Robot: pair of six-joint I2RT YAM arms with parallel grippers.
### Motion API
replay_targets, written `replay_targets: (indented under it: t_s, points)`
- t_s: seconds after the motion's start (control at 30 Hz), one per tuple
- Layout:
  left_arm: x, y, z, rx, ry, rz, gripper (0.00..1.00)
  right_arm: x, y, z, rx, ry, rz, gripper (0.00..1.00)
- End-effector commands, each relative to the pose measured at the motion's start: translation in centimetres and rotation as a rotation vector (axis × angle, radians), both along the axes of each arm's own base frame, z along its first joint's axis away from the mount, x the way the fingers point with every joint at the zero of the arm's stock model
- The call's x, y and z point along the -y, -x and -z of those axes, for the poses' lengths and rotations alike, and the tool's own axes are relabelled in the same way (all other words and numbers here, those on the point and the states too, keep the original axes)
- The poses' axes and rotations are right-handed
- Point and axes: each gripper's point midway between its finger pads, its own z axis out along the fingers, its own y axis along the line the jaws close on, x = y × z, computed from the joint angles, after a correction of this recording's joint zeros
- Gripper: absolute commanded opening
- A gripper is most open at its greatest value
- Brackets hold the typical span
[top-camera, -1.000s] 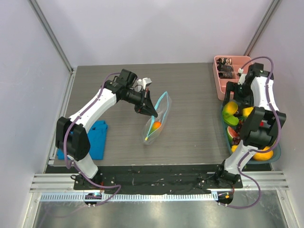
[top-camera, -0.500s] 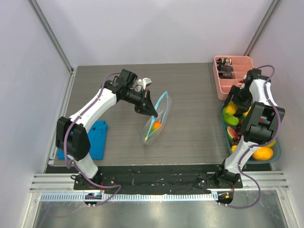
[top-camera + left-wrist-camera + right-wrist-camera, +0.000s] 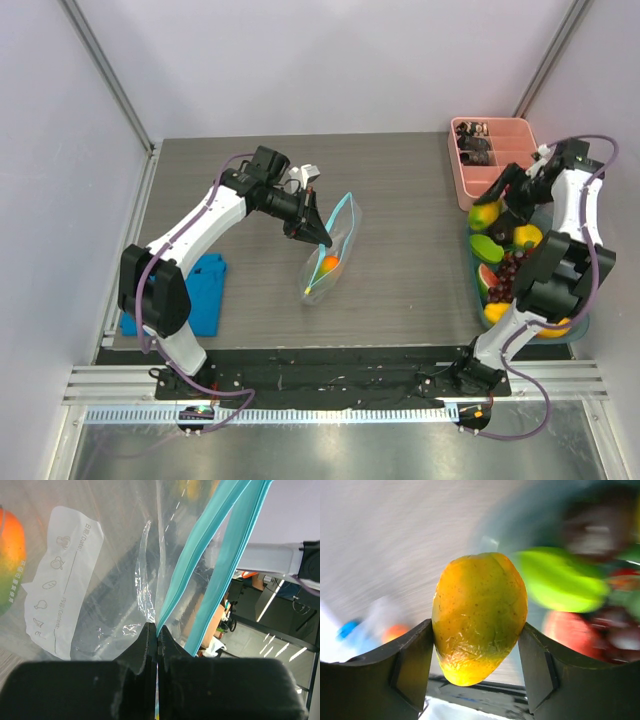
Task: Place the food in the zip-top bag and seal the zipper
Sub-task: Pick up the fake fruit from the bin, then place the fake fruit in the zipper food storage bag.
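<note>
The clear zip-top bag (image 3: pixel 330 255) lies mid-table with its teal zipper (image 3: pixel 343 212) open. An orange fruit (image 3: pixel 330 265) sits inside it. My left gripper (image 3: pixel 322 240) is shut on the near zipper lip (image 3: pixel 172 602) and holds the mouth up. My right gripper (image 3: pixel 492 210) is shut on a yellow-orange mango (image 3: pixel 480 615), which also shows in the top view (image 3: pixel 484 214), lifted above the left edge of the fruit tray (image 3: pixel 580 325). The tray holds more food: a green fruit (image 3: pixel 486 247), a watermelon slice (image 3: pixel 487 278), dark grapes (image 3: pixel 512 265) and an orange fruit (image 3: pixel 550 325).
A pink tray (image 3: pixel 462 185) with small dark items stands at the back right, just behind my right gripper. A blue cloth (image 3: pixel 205 290) lies at the left near the left arm's base. Grey walls and metal posts ring the table.
My right gripper has lifted the mango out of the fruit tray and swung its wrist outward to the right. The left gripper and the bag have not moved.
</note>
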Motion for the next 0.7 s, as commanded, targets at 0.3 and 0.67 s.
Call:
replay_targets:
  t_s: [0.3, 0.67]
  points:
    - [0.0, 0.4, -1.1, 0.029, -0.017, 0.025, 0.0, -22.1, -1.4, -26.8, 1.068, -0.091, -0.476, 0.46]
    - [0.6, 0.6, -1.6, 0.037, -0.003, 0.05, 0.0, -36.1, 4.6, -21.6, 1.151, -0.02, -0.858, 0.42]
